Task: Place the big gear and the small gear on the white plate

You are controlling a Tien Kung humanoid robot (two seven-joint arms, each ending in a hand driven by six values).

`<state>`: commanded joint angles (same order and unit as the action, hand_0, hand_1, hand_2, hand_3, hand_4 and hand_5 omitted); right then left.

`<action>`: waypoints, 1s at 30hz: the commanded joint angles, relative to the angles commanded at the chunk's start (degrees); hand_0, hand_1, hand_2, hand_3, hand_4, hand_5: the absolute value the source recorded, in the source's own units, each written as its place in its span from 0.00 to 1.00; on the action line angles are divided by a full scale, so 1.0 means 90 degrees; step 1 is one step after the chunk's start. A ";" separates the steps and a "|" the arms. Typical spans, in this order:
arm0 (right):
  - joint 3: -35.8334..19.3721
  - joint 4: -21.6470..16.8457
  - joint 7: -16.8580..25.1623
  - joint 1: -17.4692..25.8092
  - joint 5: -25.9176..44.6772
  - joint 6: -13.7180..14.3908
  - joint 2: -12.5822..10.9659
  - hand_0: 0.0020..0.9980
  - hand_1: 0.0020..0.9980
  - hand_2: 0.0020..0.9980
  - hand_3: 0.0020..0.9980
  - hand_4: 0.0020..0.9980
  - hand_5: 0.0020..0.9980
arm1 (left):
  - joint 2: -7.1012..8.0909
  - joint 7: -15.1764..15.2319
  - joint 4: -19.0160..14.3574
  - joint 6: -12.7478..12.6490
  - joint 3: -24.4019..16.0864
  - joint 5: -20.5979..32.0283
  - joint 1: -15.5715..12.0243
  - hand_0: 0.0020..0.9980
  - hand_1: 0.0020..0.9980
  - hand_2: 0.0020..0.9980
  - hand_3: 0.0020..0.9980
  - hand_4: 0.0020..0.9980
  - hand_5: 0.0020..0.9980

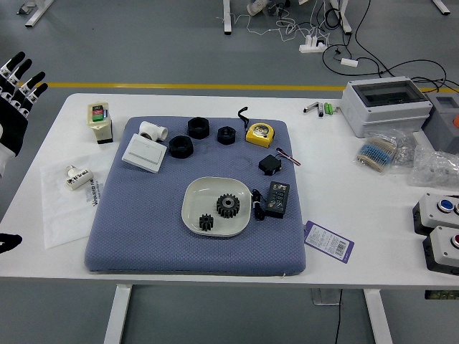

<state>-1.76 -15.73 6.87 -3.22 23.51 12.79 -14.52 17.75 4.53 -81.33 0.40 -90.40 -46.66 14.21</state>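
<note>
The left hand (27,80) spreads empty against grey floor (179,43); on the table's (387,236) blue pad (140,215), the plate (202,195) holds big gear (228,206), small gear (206,222).

- We log bright, even, soft light over the white table (344,258); its top reads almost washed out.
- Light source out of frame; we cannot fix its direction.
- Gray floor (179,57) duller, upper frame and bottom strip alike.
- Shadows faint; we note a thin dark one along the near edge of the blue mat (143,244), lower left of centre.
- Small glints on the clear plastic bags (437,170), right side.
- Centre fairly crisp: we can pick out teeth on the big gear (228,206).
- Black rings (181,147), upper centre-left, lose surface detail.
- Fine print on the purple-edged label (328,241), lower right, too small for us to read.
</note>
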 joint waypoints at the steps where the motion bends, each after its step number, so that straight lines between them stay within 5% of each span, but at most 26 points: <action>1: 0.0002 0.0001 0.0000 0.0001 0.0000 -0.0001 0.0002 0.62 0.64 0.74 0.54 0.74 0.70 | -0.0004 0.0003 0.0002 0.0010 0.0016 -0.0026 0.0028 0.91 0.91 1.00 0.93 1.00 1.00; 30: 0.0027 0.0003 0.0016 0.0029 0.0024 -0.0014 0.0002 0.62 0.64 0.74 0.54 0.74 0.70 | 0.0026 -0.0132 -0.0104 0.0050 0.0023 -0.0408 -0.0030 0.90 0.89 1.00 0.93 1.00 1.00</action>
<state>-1.51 -15.70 7.01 -2.96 23.73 12.67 -14.50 17.99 3.35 -82.27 0.85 -90.19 -50.33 13.94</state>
